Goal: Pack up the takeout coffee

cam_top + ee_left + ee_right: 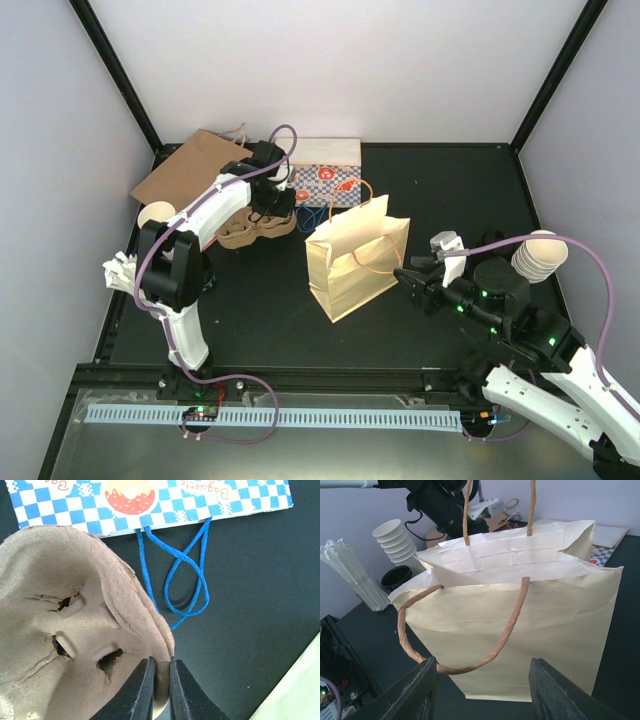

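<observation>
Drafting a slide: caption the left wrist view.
Left gripper pinches the rim of the cardboard cup carrier beside a blue-checkered bag.

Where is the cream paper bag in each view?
Top external: cream paper bag upright at table centre, between the arms.
Left wrist: unclear; a pale strip in the bottom-right corner, right of the cup carrier, may be it.
Right wrist: the bag fills the frame, just ahead of the right hand.
Shared landmark: blue checkered bag, behind it from above, top edge in left wrist, far right in right wrist.
</observation>
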Controlling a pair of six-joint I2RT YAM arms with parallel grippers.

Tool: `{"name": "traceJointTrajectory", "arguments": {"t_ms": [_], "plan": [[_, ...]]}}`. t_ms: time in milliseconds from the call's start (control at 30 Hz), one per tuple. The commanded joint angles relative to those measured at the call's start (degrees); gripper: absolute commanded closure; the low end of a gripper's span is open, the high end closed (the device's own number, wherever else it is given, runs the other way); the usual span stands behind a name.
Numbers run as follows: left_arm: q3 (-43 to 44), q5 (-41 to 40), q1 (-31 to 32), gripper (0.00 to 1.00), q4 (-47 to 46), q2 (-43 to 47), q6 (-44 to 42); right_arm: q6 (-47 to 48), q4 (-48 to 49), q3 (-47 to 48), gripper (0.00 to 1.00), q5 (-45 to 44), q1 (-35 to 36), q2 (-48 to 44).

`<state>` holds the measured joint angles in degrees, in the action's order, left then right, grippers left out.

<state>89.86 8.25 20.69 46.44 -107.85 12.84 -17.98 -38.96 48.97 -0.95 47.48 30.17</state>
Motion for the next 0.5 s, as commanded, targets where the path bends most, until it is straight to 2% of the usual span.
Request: {"name": "traceJointTrajectory", "arguments": {"t_ms": [0,200,333,467], "plan": [[0.46,-0.01,-0.21,0.9,-0.63,1.75,0.46,-0.23,0.64,-0.7,0.48,0.26,-0.12,-0.71],[0.18,-0.81,-0.21,0.85,-0.62,2.68,0.33,-0.22,0.8,-0.63,0.48,0.44,-0.08,-0.6],[0.06,-0.71,-0.21,0.93,-0.45,2.42,0.51,-0.31,0.77,-0.63,0.48,0.51,-0.05,-0.58],[-0.25,-1.44,-0.21,0.97,-0.61,3.02,0.38,-0.28,0.63,-0.63,0.48,0.42,-0.06,-0.66]]}}
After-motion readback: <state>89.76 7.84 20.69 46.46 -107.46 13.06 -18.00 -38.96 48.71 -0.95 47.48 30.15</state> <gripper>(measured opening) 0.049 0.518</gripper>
